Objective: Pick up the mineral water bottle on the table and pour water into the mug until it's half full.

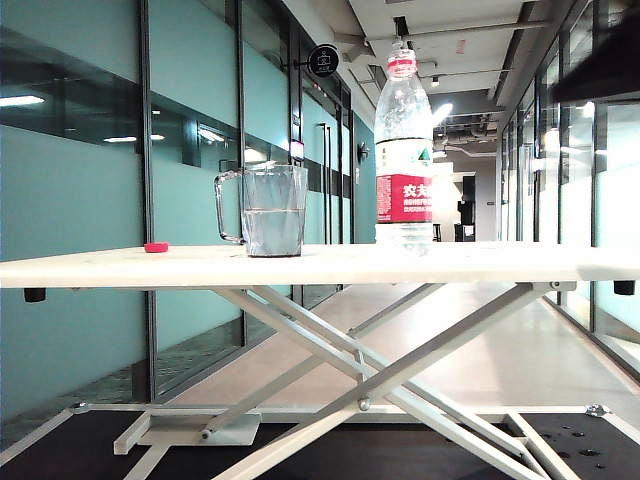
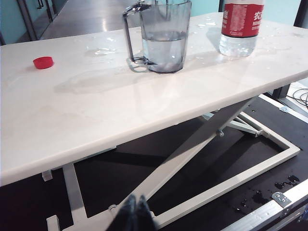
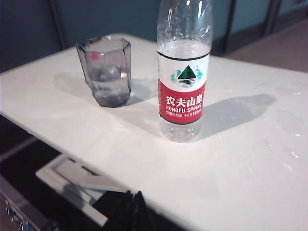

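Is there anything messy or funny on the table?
Yes. Water droplets are splashed on the table around the mug and bottle, and more wet spots sit on the dark floor. A loose red cap lies apart.

Little of the robot shows. In the left wrist view the left hand (image 2: 135,214) is two dark, nearly black fingers tapering to narrow tips. In the right wrist view the right hand (image 3: 130,211) looks the same: matte black, plain, no markings visible.
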